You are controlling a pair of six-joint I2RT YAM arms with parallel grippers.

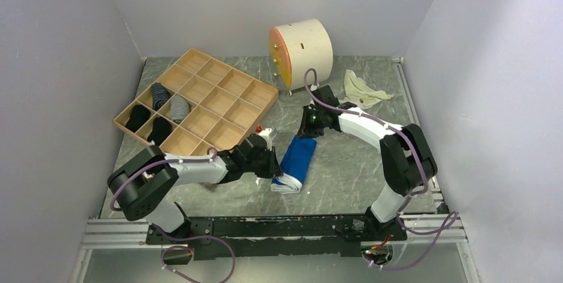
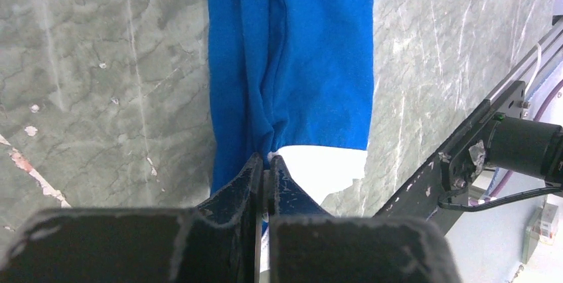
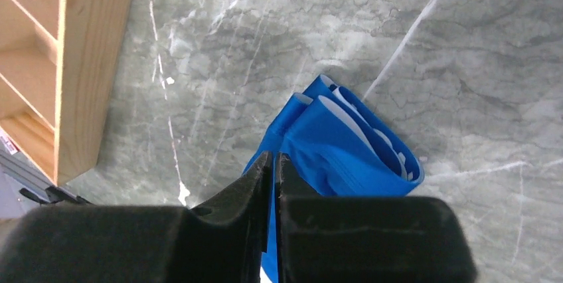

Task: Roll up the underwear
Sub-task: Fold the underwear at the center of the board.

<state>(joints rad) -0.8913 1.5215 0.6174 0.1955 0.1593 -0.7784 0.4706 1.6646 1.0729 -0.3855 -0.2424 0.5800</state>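
A grey marbled surface [image 1: 345, 170] is seen, walled in on three sides. At its far left a wooden compartment tray [image 1: 269, 100] is set at an angle, and a cream drum [image 1: 305, 47] with an orange face is stood at the far middle.

The blue underwear [image 1: 300, 157] is laid in the middle of the surface, near the tray's right-hand corner. It is folded lengthwise into a narrow strip running from far to near, with the white waistband shown at the near end. A pale cloth [image 1: 362, 89] is left crumpled at the far right, and dark and striped socks [image 1: 166, 103] are held in a few of the tray's left compartments.

The left jaws are pressed together on the left edge of the strip, close to the waistband, with blue fabric pinched at their tips. The right jaws are closed too, at the far end, but no fabric appears to be caught between them.

The strip is judged to be formed and gripped, with no clear roll yet made. For the next move, one end would need to be turned over onto itself and carried along the strip, while the other end is held taut so that the layers are kept aligned.
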